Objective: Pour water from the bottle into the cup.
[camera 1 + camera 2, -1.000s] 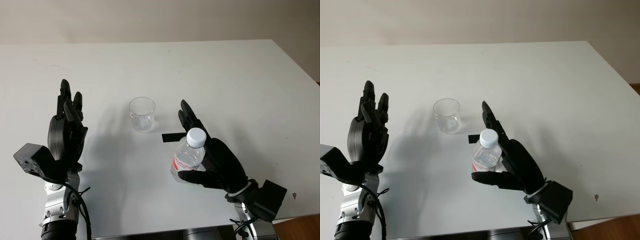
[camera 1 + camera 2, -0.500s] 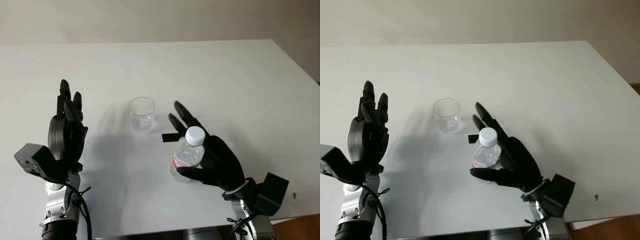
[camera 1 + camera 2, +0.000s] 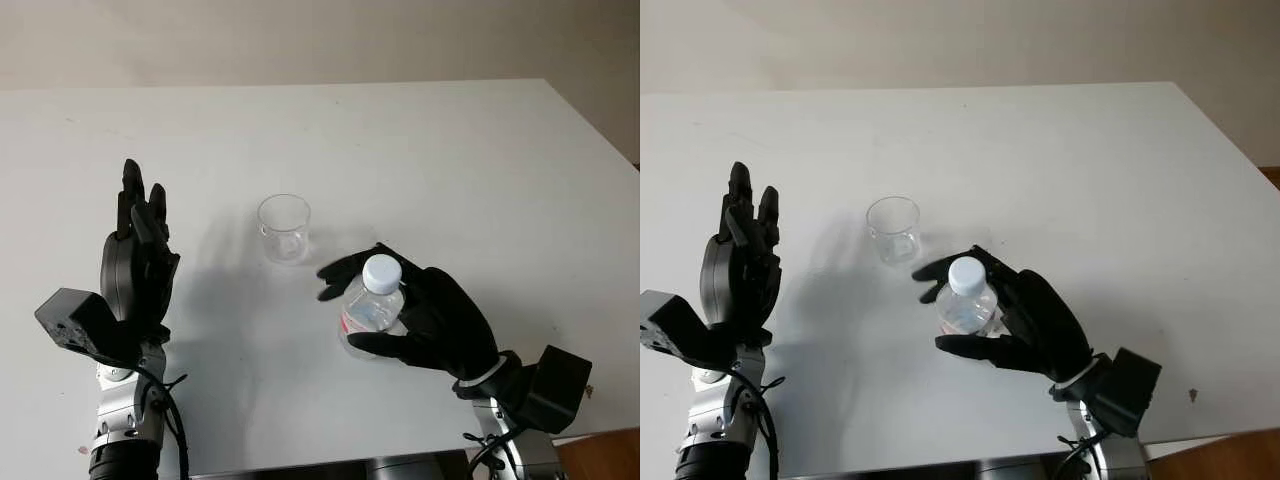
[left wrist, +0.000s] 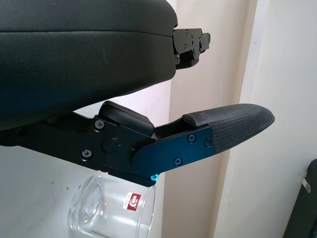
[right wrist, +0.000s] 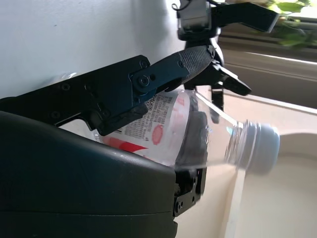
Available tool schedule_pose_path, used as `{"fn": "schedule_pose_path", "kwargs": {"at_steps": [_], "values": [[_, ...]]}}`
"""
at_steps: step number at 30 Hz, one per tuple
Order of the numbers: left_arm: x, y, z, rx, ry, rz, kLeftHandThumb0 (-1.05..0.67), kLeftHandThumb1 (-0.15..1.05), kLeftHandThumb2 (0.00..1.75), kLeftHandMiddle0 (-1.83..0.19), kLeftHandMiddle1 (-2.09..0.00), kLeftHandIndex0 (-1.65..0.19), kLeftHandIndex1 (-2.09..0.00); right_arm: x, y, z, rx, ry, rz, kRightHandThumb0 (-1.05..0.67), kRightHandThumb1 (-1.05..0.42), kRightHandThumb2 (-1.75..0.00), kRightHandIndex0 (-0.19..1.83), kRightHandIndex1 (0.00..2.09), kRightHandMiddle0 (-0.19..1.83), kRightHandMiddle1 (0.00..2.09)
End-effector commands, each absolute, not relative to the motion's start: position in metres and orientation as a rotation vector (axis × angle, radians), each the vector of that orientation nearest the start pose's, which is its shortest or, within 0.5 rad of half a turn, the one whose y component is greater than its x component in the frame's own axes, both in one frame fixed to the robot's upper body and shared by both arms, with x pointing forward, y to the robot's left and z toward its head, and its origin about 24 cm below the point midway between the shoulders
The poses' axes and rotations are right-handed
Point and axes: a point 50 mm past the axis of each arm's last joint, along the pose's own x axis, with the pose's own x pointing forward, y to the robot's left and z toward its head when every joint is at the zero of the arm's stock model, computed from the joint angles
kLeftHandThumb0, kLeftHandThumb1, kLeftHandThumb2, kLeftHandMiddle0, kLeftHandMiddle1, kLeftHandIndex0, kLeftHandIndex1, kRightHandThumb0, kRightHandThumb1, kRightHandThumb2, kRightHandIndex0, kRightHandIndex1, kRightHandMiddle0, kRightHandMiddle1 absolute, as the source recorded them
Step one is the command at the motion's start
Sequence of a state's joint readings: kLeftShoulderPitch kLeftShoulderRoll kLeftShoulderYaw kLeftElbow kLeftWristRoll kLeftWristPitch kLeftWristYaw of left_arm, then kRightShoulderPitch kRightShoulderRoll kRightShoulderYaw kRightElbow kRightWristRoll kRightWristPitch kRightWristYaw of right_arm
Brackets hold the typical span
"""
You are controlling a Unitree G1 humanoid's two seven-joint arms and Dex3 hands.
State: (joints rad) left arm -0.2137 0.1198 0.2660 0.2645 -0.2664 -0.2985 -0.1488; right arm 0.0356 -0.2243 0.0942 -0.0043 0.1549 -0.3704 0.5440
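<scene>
Right robot hand around bottle

right hand fingers curled closed at bottom right; left hand open, raised at left.

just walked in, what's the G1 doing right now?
Pour setup. The right hand is closed around the water bottle, which has its white cap on and stands near the table's front edge. The clear cup sits upright beyond it, untouched. The left hand is open, raised off to the cup's left.
</scene>
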Motion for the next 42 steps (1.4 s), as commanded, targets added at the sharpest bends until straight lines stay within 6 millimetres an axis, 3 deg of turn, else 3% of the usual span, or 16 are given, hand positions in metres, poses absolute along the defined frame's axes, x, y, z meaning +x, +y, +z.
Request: {"fn": "schedule_pose_path", "kwargs": {"at_steps": [1,5,12,24,31,35,42], "values": [[0.285,0.223,0.075,-0.144,-0.307,0.116,-0.93,1.05,0.76,0.19,-0.24,0.11,0.00,0.229,-0.145,0.067,-0.182,-0.299,0.640,-0.48,-1.04,-0.06,-0.07,2.08,-0.07,2.05],[0.284,0.224,0.075,-0.146,-0.311,0.118,-0.93,1.05,0.75,0.19,-0.25,0.12,0.00,0.227,-0.145,0.069,-0.243,-0.318,0.642,-0.43,-1.05,-0.13,-0.18,2.09,-0.18,2.09],[0.283,0.224,0.074,-0.141,-0.306,0.118,-0.93,1.05,0.74,0.19,-0.30,0.11,0.00,0.225,-0.144,0.069,-0.292,-0.322,0.627,-0.39,-1.05,-0.21,-0.19,2.09,-0.19,2.09],[0.283,0.224,0.073,-0.141,-0.305,0.114,-0.93,1.05,0.74,0.19,-0.31,0.09,0.00,0.224,-0.133,0.061,-0.238,-0.248,0.582,-0.35,-1.05,-0.24,-0.19,2.09,-0.19,2.09],[0.283,0.224,0.073,-0.139,-0.303,0.111,-0.93,1.05,0.74,0.19,-0.31,0.09,0.00,0.233,-0.129,0.058,-0.140,-0.279,0.583,-0.32,-1.05,-0.27,-0.19,2.09,-0.19,2.09],[0.283,0.225,0.073,-0.138,-0.300,0.106,-0.93,1.05,0.73,0.19,-0.27,0.10,0.00,0.247,-0.133,0.067,-0.100,-0.321,0.549,-0.33,-1.05,-0.26,-0.19,2.09,-0.19,2.09],[0.283,0.225,0.073,-0.136,-0.302,0.111,-0.94,1.05,0.73,0.19,-0.30,0.08,0.00,0.282,-0.148,0.106,-0.097,-0.419,0.490,-0.33,-1.05,-0.25,-0.19,2.09,-0.19,2.09]]}}
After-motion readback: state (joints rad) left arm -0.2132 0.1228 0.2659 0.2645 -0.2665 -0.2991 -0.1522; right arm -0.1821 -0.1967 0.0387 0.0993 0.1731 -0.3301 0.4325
